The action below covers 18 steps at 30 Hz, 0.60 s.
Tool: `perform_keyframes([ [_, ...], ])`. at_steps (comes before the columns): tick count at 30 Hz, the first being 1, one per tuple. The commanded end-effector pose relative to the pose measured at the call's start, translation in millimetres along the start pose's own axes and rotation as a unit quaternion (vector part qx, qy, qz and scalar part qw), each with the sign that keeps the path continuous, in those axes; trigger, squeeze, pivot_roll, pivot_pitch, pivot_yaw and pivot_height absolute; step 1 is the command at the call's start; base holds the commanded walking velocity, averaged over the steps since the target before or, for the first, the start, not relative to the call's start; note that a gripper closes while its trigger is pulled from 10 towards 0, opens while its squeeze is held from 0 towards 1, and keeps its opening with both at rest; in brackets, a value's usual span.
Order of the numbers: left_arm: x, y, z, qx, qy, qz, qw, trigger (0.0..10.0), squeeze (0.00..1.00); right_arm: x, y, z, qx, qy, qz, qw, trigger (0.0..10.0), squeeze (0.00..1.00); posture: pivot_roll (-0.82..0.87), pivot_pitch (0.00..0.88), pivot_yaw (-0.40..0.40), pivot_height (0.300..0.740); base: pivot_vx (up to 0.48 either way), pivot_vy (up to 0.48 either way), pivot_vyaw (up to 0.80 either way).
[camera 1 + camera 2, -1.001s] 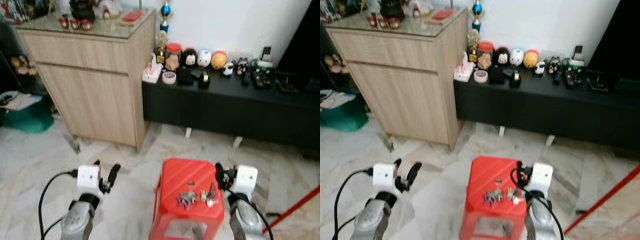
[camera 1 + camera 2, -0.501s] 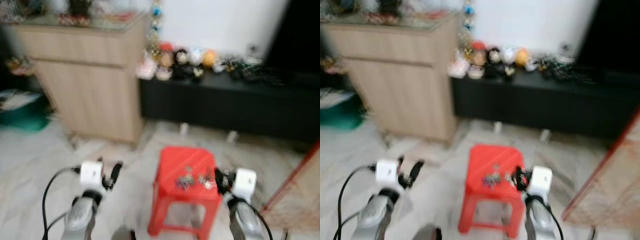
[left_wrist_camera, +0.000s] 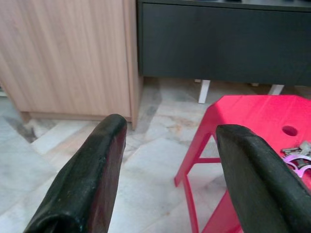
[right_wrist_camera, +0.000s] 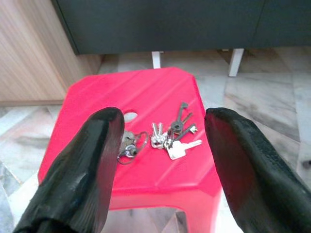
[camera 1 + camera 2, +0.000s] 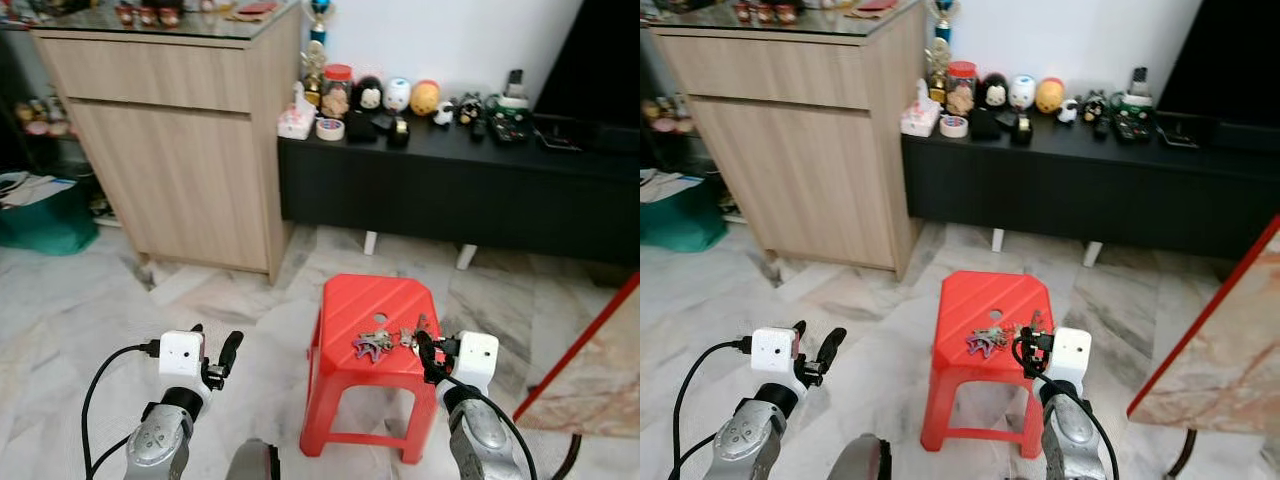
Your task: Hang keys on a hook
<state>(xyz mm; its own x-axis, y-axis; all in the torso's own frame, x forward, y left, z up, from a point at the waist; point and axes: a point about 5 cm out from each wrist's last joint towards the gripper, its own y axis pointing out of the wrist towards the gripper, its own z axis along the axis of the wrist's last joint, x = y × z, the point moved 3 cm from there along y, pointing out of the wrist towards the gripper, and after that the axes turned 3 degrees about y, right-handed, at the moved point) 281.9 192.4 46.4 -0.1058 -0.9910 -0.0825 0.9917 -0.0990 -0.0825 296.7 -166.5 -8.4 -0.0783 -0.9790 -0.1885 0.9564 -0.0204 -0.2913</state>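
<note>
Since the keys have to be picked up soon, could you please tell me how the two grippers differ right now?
The right gripper faces the keys on the red stool; the left gripper sits beside the stool, over marble floor, facing the wooden cabinet. Both are open and hold nothing.

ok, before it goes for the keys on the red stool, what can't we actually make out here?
- Hook: none can be made out in either head view; too small to spot or off frame.
- Metal keys on the red plastic stool: in the right wrist view, the open right gripper's finger covers part of the bunch; number of rings unclear.
- Small items on the black low cabinet: too small to identify.
- Open left gripper: its fingers hide the floor beneath.
</note>
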Motion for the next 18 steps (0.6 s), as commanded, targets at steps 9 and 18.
perform_keyframes([
  [9,6.1,4.4,0.8,-0.001,-0.004,-0.011,1.000,10.0,0.00,-3.5,2.0,-2.6,-0.003,-0.009,0.011,1.000,10.0,0.00,0.11,0.000,-0.051,0.650,0.000,0.000,0.68],
  [18,8.1,5.7,1.1,0.000,-0.001,-0.018,1.000,10.0,0.00,-6.1,1.8,-4.9,-0.002,0.004,0.013,1.000,10.0,0.00,0.10,0.000,-0.038,0.650,0.000,0.000,0.00],
])
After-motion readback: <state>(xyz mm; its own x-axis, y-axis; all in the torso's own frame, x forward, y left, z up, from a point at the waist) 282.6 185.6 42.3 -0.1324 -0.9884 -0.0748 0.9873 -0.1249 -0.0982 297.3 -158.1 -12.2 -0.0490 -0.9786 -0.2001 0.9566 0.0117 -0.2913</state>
